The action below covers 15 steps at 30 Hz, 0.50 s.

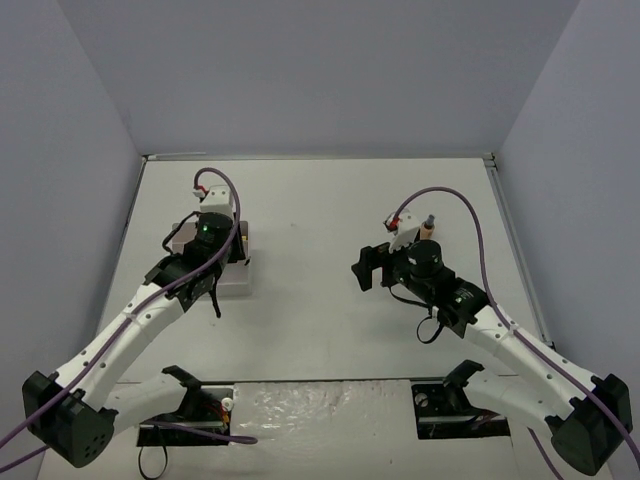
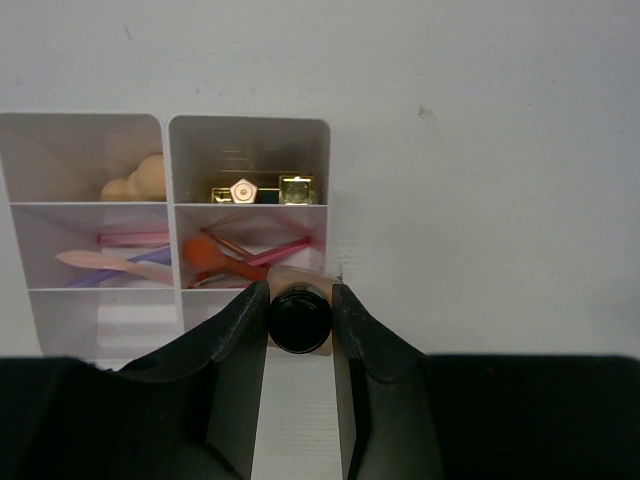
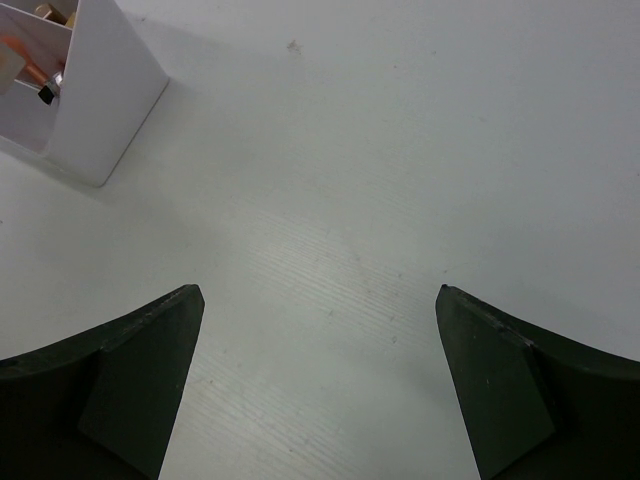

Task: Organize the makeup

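Observation:
My left gripper (image 2: 300, 298) is shut on a tan bottle with a dark cap (image 2: 300, 320), held upright over the near right compartment of the white organizer (image 2: 250, 132). The organizer holds peach sponges (image 2: 136, 181), black-gold lipstick tubes (image 2: 262, 190), an orange-tipped brush (image 2: 215, 257) and thin pink and lilac sticks (image 2: 118, 258). In the top view the left gripper (image 1: 208, 272) sits over the organizer (image 1: 240, 283). My right gripper (image 3: 318, 300) is open and empty over bare table, also seen in the top view (image 1: 369, 266). A second tan bottle (image 1: 428, 225) stands just behind the right wrist.
The organizer's corner (image 3: 95, 95) shows at the top left of the right wrist view. White walls enclose the table (image 1: 320, 200) at the back and both sides. Purple cables loop above both wrists.

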### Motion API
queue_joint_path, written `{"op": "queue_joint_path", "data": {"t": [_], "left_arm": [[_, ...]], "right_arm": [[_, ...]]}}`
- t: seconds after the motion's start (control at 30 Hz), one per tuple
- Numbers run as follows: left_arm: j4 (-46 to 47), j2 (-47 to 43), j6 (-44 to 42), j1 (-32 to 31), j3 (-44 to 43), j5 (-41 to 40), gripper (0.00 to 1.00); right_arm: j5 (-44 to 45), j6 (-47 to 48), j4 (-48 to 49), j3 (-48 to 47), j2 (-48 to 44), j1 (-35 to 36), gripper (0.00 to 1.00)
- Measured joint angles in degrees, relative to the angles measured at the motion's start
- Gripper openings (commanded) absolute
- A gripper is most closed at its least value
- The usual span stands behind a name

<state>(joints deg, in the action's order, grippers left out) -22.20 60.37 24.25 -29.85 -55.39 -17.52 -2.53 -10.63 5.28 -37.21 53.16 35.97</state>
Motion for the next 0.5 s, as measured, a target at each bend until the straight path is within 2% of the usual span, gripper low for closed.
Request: {"op": "queue_joint_path", "data": {"t": [0.2,0.5], "left_arm": [[-0.35,-3.75,1.34,2.53,4.87,-2.03,0.00],[0.15,-4.19,2.29,5.22,8.91,-2.27,0.00]], "right_arm": [[-0.54,-0.07,0.79,0.04,0.31,0.00,0.99],[-0.63,-0.44,0.94,0.07,0.31,0.00,0.99]]}}
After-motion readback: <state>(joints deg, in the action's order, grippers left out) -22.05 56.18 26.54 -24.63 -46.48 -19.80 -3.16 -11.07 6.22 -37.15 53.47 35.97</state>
